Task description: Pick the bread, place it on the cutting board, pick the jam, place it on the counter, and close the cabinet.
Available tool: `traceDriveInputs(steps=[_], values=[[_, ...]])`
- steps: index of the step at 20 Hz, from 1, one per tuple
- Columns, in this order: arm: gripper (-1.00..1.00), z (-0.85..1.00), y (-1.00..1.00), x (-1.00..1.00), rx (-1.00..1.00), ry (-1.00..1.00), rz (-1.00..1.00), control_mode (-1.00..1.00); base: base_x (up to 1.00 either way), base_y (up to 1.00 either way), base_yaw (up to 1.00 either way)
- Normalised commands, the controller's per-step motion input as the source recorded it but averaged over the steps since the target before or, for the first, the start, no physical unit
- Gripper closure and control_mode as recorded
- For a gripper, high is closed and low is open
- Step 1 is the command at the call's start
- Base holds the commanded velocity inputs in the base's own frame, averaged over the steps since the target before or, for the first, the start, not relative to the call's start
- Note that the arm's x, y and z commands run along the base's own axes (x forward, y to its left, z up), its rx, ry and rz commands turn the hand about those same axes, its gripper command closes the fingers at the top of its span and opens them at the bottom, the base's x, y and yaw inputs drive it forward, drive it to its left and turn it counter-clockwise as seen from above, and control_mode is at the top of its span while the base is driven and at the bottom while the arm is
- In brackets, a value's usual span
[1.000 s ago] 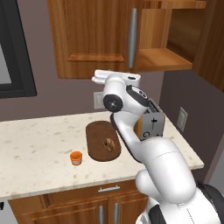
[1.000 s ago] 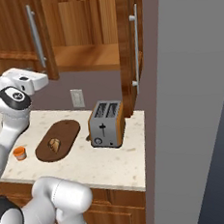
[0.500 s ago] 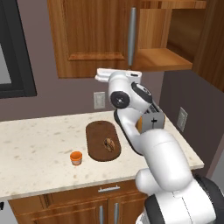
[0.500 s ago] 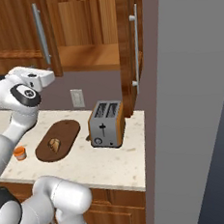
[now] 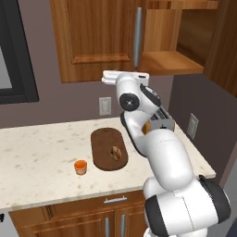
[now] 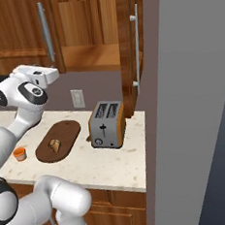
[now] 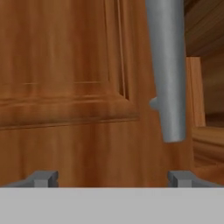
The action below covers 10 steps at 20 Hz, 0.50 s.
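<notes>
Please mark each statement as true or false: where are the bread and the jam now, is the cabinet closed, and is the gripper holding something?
1. The bread lies on the cutting board. True.
2. The jam stands inside the cabinet. False: it stands on the counter, beside the board.
3. Both cabinet doors are closed. False: the right door is swung open and a bare shelf shows.
4. The gripper is open and holds nothing. True: its fingertips stand wide apart, facing the closed left door near its silver handle.
5. A toaster stands on the counter. True.

arm point(image 5: 162, 152): glossy white rounded shells | dark joint rings | 2 grey fingertips point(image 7: 43, 178)
</notes>
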Motion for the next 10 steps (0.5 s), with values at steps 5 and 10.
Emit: traceDriveInputs(steps=[5, 10], values=[[-1.0, 0.0, 0.0, 0.18, 0.0, 0.0, 0.0, -1.0, 0.0, 0.0, 0.0], [-1.0, 0.0, 0.0, 0.21, 0.0, 0.0, 0.0, -1.0, 0.0, 0.0, 0.0]])
